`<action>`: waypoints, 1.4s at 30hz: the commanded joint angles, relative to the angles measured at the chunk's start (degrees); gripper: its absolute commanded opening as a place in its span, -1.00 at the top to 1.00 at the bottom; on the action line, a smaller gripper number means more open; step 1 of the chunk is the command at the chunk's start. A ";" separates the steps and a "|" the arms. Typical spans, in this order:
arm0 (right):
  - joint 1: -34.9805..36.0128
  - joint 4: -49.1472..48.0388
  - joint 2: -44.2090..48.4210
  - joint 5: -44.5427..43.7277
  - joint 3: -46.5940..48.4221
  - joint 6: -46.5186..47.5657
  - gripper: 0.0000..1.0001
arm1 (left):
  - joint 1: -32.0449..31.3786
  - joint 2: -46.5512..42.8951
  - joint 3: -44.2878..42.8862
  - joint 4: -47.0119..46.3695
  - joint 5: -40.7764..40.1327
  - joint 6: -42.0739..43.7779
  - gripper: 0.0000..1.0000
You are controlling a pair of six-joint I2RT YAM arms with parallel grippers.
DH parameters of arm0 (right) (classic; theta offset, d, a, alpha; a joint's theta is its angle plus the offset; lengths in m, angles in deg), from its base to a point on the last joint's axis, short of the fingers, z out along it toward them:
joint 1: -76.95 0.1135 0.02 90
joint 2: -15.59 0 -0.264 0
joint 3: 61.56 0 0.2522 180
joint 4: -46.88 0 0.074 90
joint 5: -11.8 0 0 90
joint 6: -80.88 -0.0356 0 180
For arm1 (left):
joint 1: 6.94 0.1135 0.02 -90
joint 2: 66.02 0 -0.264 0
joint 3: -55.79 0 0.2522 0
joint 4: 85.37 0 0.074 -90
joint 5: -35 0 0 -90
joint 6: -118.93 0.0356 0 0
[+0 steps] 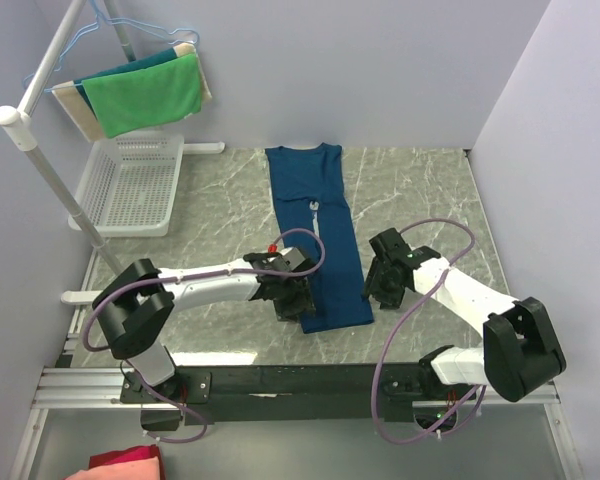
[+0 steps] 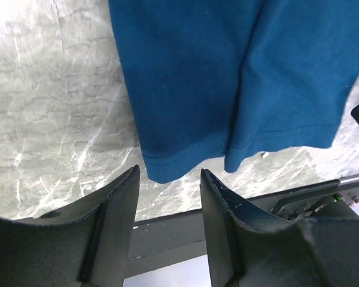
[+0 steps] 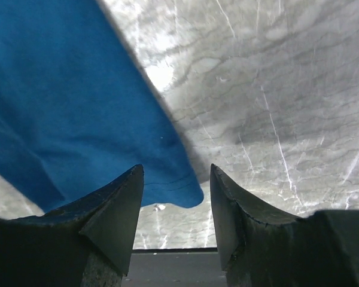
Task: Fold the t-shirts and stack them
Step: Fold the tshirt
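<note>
A navy blue t-shirt (image 1: 316, 230) lies on the marble table as a long narrow strip, sides folded in, collar at the far end and hem at the near end. My left gripper (image 1: 296, 300) is open just above the hem's near left corner (image 2: 161, 170). My right gripper (image 1: 380, 290) is open just above the hem's near right corner (image 3: 185, 194). Neither holds cloth. The chest print is mostly hidden by the folds.
A white wire basket (image 1: 130, 185) stands at the far left. A green cloth (image 1: 145, 92) hangs on a white rack (image 1: 40, 150) above it. A red/pink cloth (image 1: 120, 465) lies below the table's near edge. The black mounting rail (image 1: 310, 380) runs along the front.
</note>
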 commanded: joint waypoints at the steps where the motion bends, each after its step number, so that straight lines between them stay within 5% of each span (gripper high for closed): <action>1: 1.11 -2.72 1.45 -2.13 -1.26 -1.88 -0.09 | -0.57 0.97 0.11 -0.70 -0.40 -3.70 -0.01; 14: 3.13 -5.09 2.24 0.25 -6.53 -3.02 0.01 | -2.94 3.43 0.82 -1.23 -0.14 -6.78 0.07; 33: 5.25 -9.05 -0.40 0.77 -9.35 -3.11 0.10 | -4.53 7.29 0.30 -4.75 -2.34 -6.43 -0.09; 38: 5.42 -9.23 -1.19 0.95 -9.70 -3.02 0.40 | -4.88 8.88 -0.67 -3.43 -2.86 -6.17 0.07; 42: 5.51 -7.91 -0.67 0.42 -9.53 -3.28 0.93 | -4.97 8.62 -0.24 -2.02 -4.27 -6.52 0.49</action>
